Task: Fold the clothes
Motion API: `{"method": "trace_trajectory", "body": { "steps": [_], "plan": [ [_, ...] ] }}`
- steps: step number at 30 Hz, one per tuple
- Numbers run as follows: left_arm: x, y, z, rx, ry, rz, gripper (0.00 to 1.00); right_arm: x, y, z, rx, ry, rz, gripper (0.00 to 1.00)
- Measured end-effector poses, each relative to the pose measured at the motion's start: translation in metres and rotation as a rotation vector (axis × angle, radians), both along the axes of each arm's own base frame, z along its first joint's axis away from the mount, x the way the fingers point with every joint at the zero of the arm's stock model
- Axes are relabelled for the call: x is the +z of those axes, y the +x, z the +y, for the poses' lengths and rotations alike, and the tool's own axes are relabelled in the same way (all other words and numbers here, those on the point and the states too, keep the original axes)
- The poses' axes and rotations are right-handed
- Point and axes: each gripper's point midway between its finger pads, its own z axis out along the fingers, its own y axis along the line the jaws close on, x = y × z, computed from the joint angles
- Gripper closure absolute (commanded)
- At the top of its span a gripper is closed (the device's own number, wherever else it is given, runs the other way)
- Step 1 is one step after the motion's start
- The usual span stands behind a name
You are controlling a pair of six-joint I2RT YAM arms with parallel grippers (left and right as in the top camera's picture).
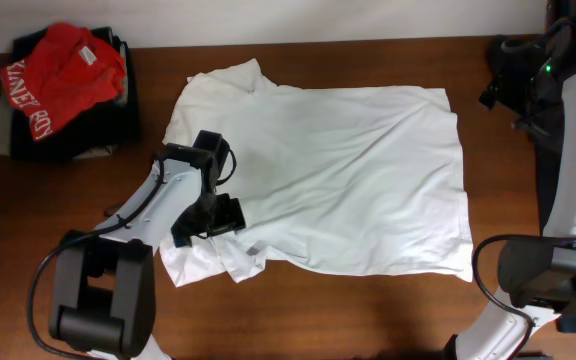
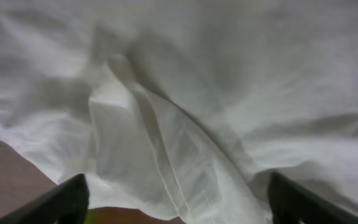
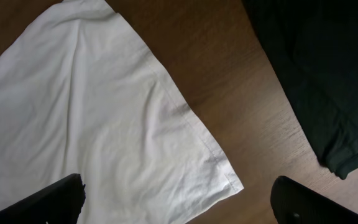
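The white shirt (image 1: 328,180) lies spread out in the middle of the table (image 1: 368,320), plain side up. Its straight end points toward the right edge. One sleeve is bunched up at the shirt's near-left part, close to the table's front edge. I think that lumpy bit has to be smoothed first, or no fold will come out neat.

The left claw (image 1: 224,218) hangs low over that bunched sleeve. Its fingers (image 2: 67,199) are spread wide, one on each side of a raised fold (image 2: 160,155) of cloth, and they are not pinching it. It looks placed there so it can grab the fold and pull the sleeve flat.

The right claw (image 3: 179,202) is spread wide too and holds nothing. It is up by the back-right corner of the table, above a corner of the shirt — out of the way, likely until it is needed. A dark cloth (image 3: 328,81) lies near that shirt corner, not touching it.

A red shirt (image 1: 63,75) sits on a dark pile at the back-left corner, well apart from the job.

No fold is made yet — the job looks to be at its start.
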Motion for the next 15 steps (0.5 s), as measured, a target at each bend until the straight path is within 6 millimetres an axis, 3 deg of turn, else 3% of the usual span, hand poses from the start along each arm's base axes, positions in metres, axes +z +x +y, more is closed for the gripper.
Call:
{"method": "trace_trajectory", "body": {
  "steps": [4, 15],
  "plan": [
    [-0.0017, 0.0018, 0.0013, 0.002, 0.008, -0.01, 0.32, 0.0, 0.0001, 0.0, 0.0, 0.0, 0.0, 0.01],
    [-0.0062, 0.0029, 0.0012, 0.005, 0.006, -0.022, 0.5, 0.0, 0.0, 0.0, 0.0, 0.0, 0.0, 0.01]
  ]
}}
